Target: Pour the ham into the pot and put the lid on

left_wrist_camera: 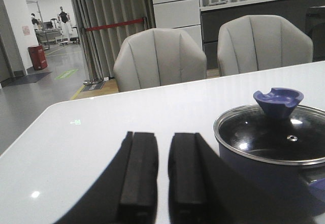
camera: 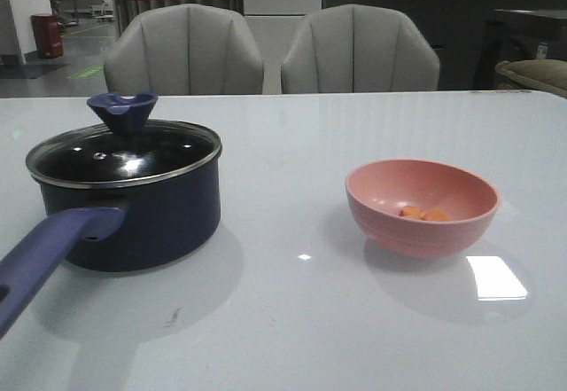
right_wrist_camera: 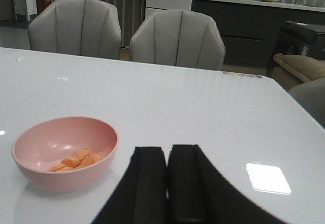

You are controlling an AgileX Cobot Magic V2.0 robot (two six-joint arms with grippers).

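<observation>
The pot (camera: 168, 218) stands at the table's left, its purple-blue handle (camera: 53, 249) pointing to the near left. The glass lid (camera: 124, 153) with its purple-blue knob (camera: 122, 110) sits on the pot. The ham (camera: 423, 215), a few orange chunks, lies in the pink bowl (camera: 422, 207) at the right. My left gripper (left_wrist_camera: 163, 135) is empty, its jaws a narrow slit apart, just left of the pot (left_wrist_camera: 264, 176) and lid (left_wrist_camera: 274, 135). My right gripper (right_wrist_camera: 167, 149) is shut and empty, to the right of the bowl (right_wrist_camera: 66, 153) and ham (right_wrist_camera: 76, 161). Neither gripper shows in the front view.
The white glossy table (camera: 292, 311) carries only the pot and bowl. Two grey chairs (camera: 186, 50) stand behind its far edge. A bright light reflection (camera: 496, 277) lies near the bowl.
</observation>
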